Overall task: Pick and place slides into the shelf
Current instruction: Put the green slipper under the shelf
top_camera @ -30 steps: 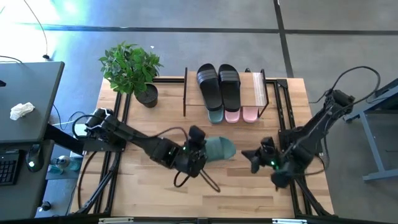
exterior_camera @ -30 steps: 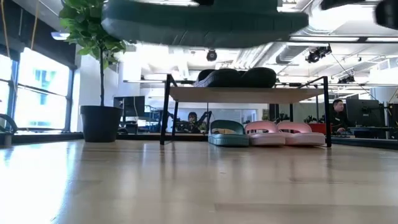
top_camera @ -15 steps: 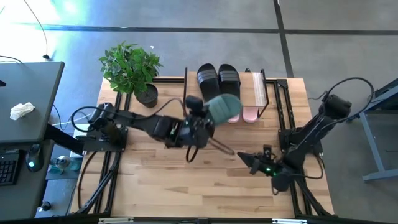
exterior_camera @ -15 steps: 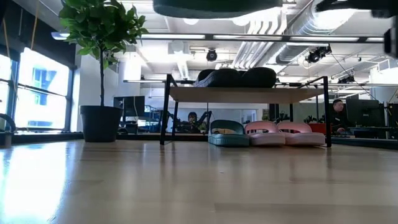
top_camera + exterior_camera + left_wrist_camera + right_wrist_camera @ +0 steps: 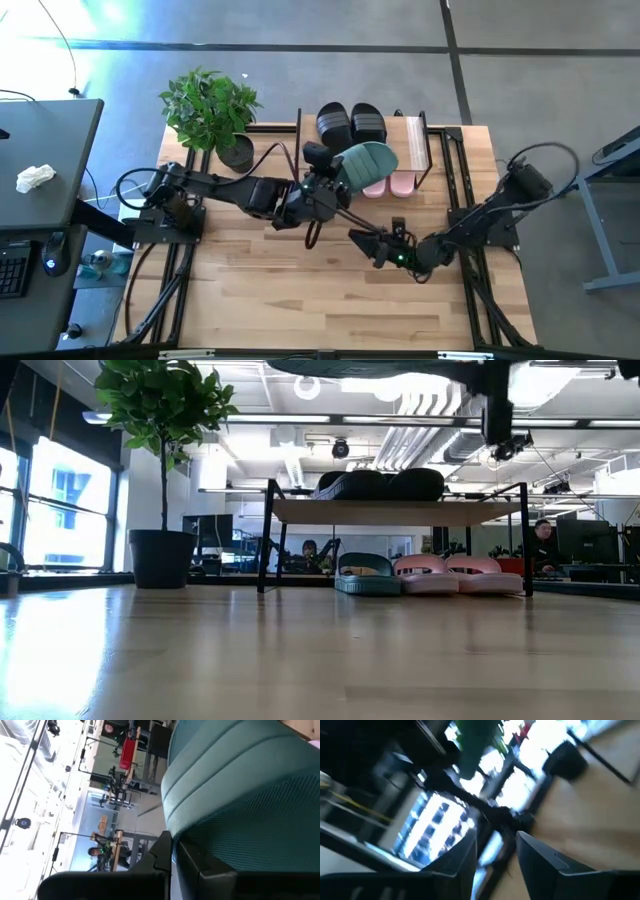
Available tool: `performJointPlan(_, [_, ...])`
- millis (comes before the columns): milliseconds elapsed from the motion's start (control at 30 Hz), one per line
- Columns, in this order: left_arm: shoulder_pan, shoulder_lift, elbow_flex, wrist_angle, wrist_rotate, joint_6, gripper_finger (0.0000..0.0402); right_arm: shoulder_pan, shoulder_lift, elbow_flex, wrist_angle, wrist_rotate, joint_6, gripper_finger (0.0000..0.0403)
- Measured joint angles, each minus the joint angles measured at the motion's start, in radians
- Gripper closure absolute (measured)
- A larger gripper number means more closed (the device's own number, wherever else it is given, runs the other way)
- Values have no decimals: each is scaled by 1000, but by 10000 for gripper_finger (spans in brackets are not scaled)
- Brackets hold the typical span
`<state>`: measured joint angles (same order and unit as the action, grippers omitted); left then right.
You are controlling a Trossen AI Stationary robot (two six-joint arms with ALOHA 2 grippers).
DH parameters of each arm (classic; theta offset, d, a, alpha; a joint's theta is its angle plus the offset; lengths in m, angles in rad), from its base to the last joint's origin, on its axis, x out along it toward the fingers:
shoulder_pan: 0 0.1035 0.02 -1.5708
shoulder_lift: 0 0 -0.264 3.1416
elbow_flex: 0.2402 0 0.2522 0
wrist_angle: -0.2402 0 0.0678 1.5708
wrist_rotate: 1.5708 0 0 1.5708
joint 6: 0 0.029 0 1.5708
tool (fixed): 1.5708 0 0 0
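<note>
My left gripper (image 5: 333,184) is shut on a dark green slide (image 5: 366,162) and holds it in the air in front of the shelf (image 5: 415,143). Two black slides (image 5: 350,126) lie on the shelf's wooden top board (image 5: 400,512). Under the board, a second green slide (image 5: 367,576) and two pale pink slides (image 5: 455,573) rest on the tabletop. My right gripper (image 5: 358,239) is open and holds nothing. It hovers over the middle of the table, nearer than the held slide. My left gripper pinches the green slide by its edge (image 5: 200,851) at the end toward the table's left. The fingers (image 5: 210,870) come about level from the left. The slide is lifted clear and tilted, sticking out past the fingers toward the shelf.
A potted plant (image 5: 212,108) stands at the far left corner beside the shelf. A grey desk (image 5: 40,170) lies off the table's left. People sit in the room behind (image 5: 545,545). The near half of the wooden tabletop (image 5: 300,300) carries only the arms.
My left gripper has risen and gone toward the far edge and the shelf, rolling as it went. The green slide has gone from low over the table's middle to tilted high before the shelf. My right gripper has swung a little left toward the table's middle.
</note>
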<state>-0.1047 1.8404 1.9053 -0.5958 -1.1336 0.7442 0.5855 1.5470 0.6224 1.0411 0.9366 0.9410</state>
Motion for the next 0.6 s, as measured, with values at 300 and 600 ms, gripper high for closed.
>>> performJointPlan(300, [9, 0, 0, 88, 5, 68, 401, -60, 324, 80, 515, 100, -174, 257])
performJointPlan(600, [39, 0, 0, 102, 46, 63, 401, -194, 468, 346, 530, -33, -299, 256])
